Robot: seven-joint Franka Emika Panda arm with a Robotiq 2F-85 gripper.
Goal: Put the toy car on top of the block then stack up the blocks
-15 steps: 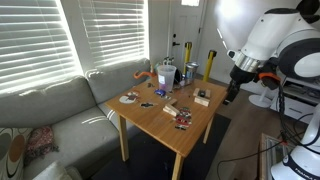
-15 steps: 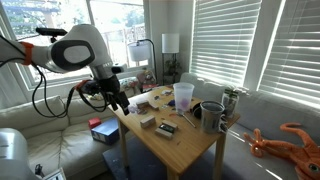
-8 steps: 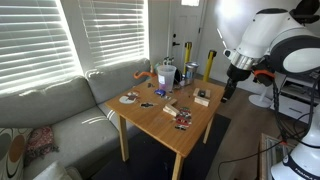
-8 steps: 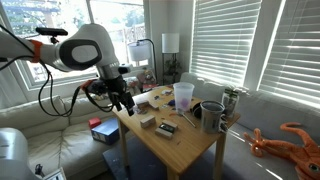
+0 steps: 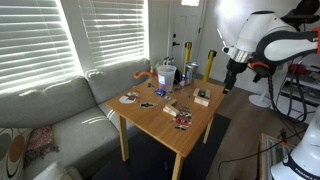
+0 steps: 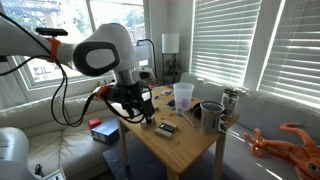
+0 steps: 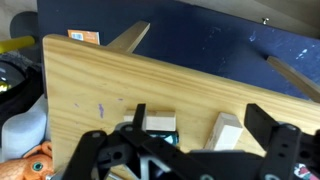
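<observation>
Gripper (image 7: 198, 118): hovering over table (image 7: 90, 80) edge, jaws spread wide, gripping nothing.
Blocks (image 7: 228, 130): 2 lying btwn the fingers in wrist view, sitting apart.

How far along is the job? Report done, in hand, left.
Done: nothing; the blocks lie apart on the table, unstacked. In hand: the gripper hangs open and empty over two of them. Left: toy car, which lies against the left block, onto a block, then stacking.
</observation>
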